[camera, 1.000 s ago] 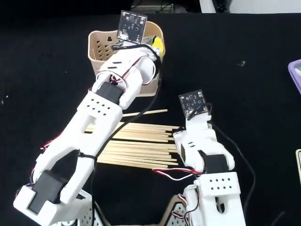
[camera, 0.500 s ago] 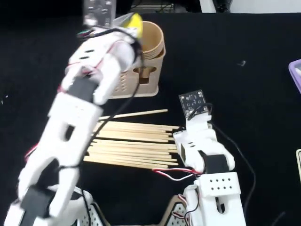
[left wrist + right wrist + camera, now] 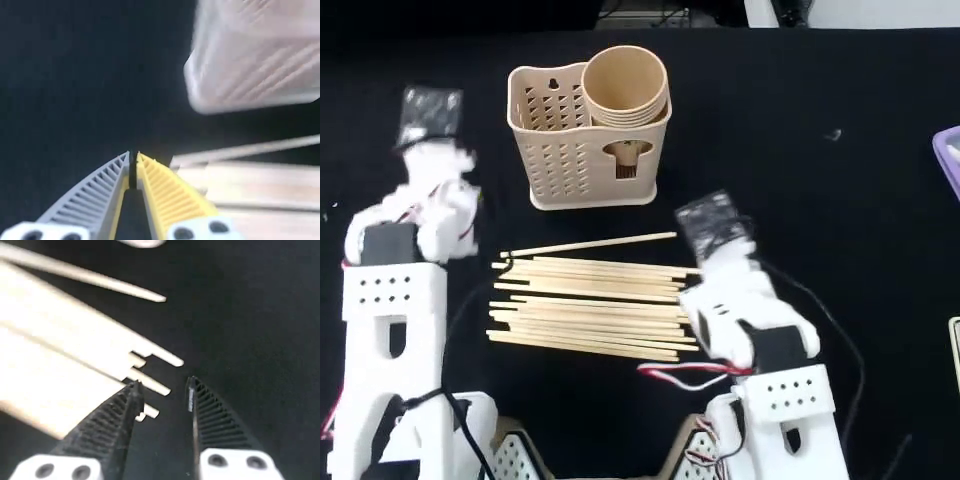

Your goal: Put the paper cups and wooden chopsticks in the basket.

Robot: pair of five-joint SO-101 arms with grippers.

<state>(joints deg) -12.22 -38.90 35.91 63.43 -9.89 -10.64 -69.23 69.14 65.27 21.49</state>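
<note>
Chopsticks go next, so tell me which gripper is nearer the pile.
Right. The right gripper is open at the tips of the chopsticks; the left gripper, shut, hangs short of their other end.

Black tabletop (image 3: pixel 840 200); purple tray (image 3: pixel 949 155) at right edge; white panel (image 3: pixel 880 12) behind.

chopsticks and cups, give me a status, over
Left gripper shut, empty, near the basket. Right gripper open at the chopsticks, piled on the table. Paper cups stacked in basket. Nothing in the way.

Matt wooden chopsticks (image 3: pixel 590 305), paper cups (image 3: pixel 625 88), smooth plastic basket (image 3: pixel 560 165).
</note>
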